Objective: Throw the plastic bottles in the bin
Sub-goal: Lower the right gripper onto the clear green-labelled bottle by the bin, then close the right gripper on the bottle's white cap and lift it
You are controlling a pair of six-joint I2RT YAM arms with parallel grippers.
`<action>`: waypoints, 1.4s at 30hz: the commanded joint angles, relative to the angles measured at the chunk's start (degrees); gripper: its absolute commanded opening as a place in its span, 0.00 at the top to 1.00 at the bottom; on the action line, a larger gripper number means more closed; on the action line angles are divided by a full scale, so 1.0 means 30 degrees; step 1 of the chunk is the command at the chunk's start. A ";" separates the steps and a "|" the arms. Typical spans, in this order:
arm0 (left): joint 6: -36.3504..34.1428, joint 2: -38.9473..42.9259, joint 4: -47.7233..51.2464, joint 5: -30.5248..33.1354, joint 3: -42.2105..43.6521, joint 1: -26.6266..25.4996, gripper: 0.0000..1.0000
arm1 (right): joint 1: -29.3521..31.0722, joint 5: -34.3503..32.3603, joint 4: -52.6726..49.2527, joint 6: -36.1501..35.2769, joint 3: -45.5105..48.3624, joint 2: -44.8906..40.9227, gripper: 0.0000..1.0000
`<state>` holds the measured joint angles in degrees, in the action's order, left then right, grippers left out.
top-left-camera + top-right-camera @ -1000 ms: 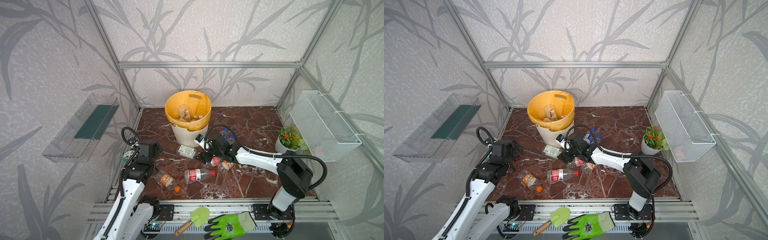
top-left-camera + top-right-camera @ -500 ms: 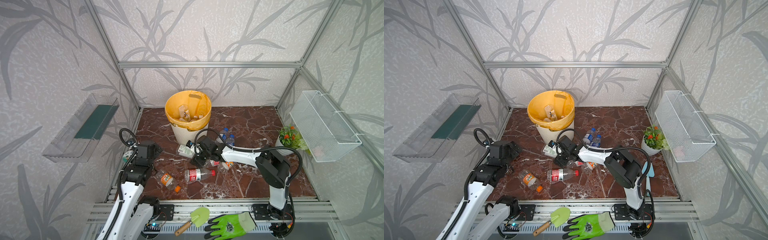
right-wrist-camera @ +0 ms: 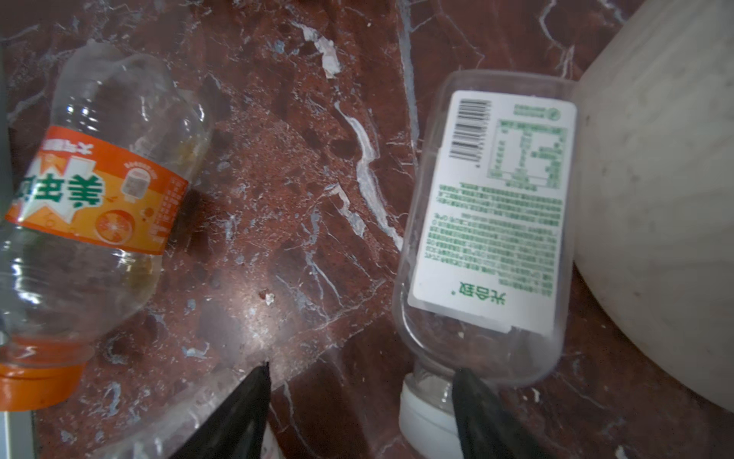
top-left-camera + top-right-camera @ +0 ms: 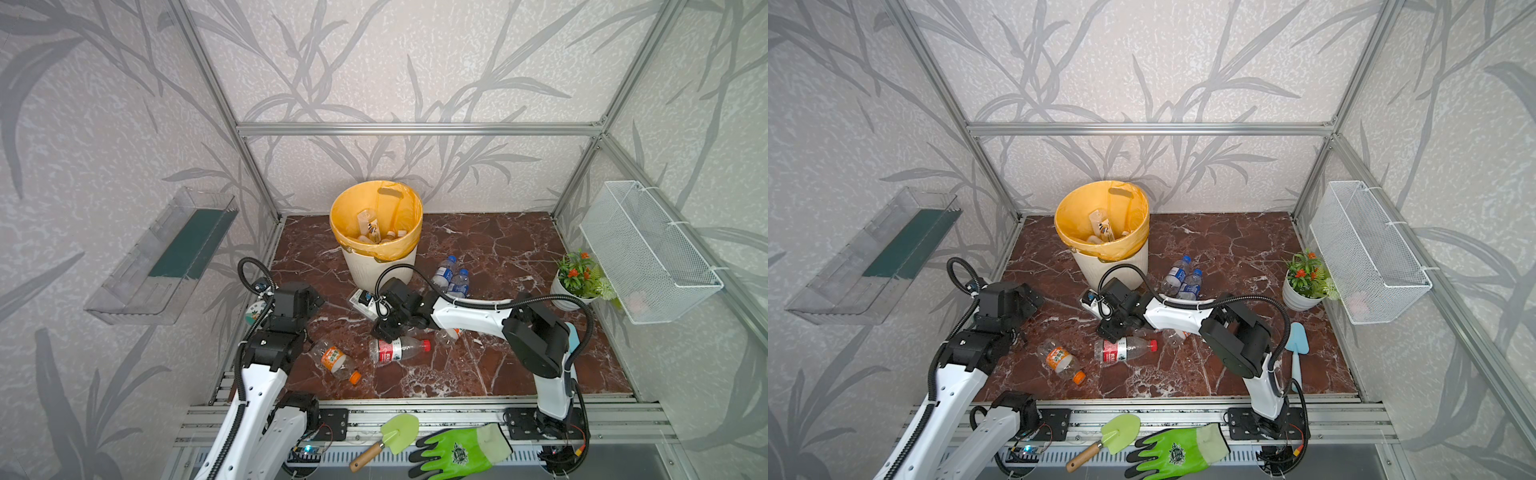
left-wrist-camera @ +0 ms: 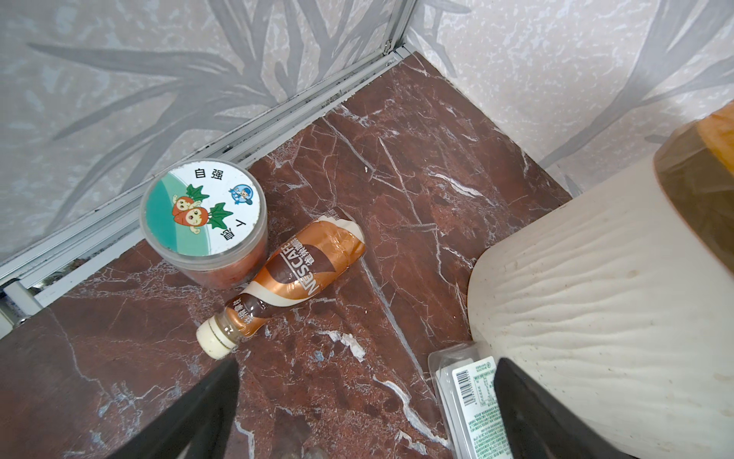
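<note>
Since the right gripper [image 3: 359,371] has swung across to the foot of the bin [image 4: 376,270], jaws narrowing, half open and empty, beside the green-labelled bottle [image 3: 488,222] lying there, a grasp looks next; left gripper [image 5: 365,363] gapes wide, empty.

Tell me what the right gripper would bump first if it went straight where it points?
Most likely the marble floor, in the gap between the orange-label bottle and the green-print bottle. One fingertip looks right at that bottle's neck, so the right gripper might brush it first; depth is unclear.
</note>
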<state>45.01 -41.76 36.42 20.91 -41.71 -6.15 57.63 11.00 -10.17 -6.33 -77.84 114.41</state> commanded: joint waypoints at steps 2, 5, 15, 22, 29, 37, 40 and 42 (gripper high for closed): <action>-0.0006 0.0261 0.0485 0.0298 0.0373 0.0159 0.01 | 0.0218 -0.0316 -0.0976 -0.0128 -0.0536 0.0043 0.27; -0.0056 0.0356 0.0442 0.0305 0.0479 0.0154 0.01 | 0.0216 -0.1716 -0.1489 -0.0109 -0.0968 -0.0239 0.23; -0.0234 0.0260 0.0141 0.0173 0.0758 0.0206 0.01 | 0.0219 -0.4625 -0.3433 0.1066 -0.2849 0.0884 0.22; -0.0437 0.0213 0.0057 0.0125 0.0843 0.0234 0.01 | 0.0215 -0.4636 -0.4148 0.0985 -0.4216 0.2418 0.21; -0.0559 0.0194 0.0046 0.0163 0.1000 0.0298 0.01 | 0.0240 -0.4841 -0.4970 0.1300 -0.5507 0.3704 0.19; -0.0767 0.0238 0.0134 0.0163 0.1007 0.0348 0.01 | 0.0215 -0.4353 -0.4985 0.2579 -0.6273 0.4363 0.15; -0.0767 0.0256 0.0174 0.0178 0.0986 0.0365 0.01 | 0.0217 -0.4080 -0.5345 0.2607 -0.6686 0.4710 0.28; -0.0767 0.0300 0.0176 0.0181 0.1009 0.0381 0.01 | 0.0215 -0.4158 -0.5715 0.2577 -0.6937 0.4896 0.36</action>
<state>43.09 -41.32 36.40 20.82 -39.13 -5.45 58.30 -2.09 -24.82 0.47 -96.99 127.28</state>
